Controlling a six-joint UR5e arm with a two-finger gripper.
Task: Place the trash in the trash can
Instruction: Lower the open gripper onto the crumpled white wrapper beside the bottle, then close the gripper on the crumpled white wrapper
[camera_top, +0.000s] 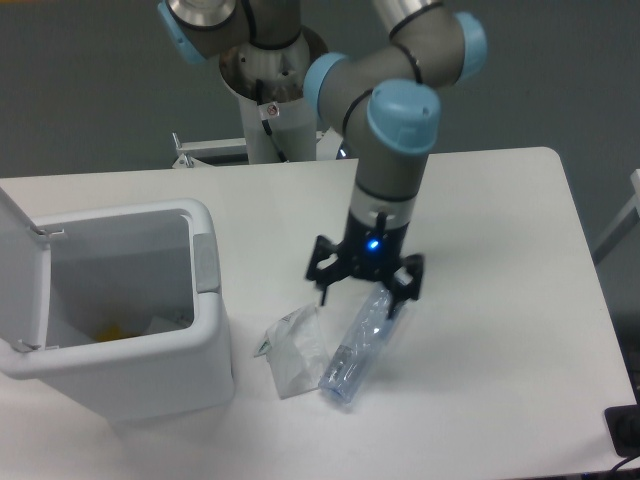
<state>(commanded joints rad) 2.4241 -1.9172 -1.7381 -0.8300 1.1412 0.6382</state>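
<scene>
The crushed clear bluish bottle (357, 352) lies slantwise on the white table, its cap end up and to the right under my gripper. Just left of it rests the crumpled white wrapper (293, 350). My gripper (364, 290) hangs open right over the bottle's upper end, one finger to each side, fingertips well above the table. The white trash can (212, 330) stands at the left with its lid swung open; a grey latch tab shows on its rim and something yellow and white lies inside.
The robot's base column (272, 95) rises behind the table's far edge. The table's right edge and front edge lie well away from the bottle. A dark object (625, 432) sits at the bottom right corner.
</scene>
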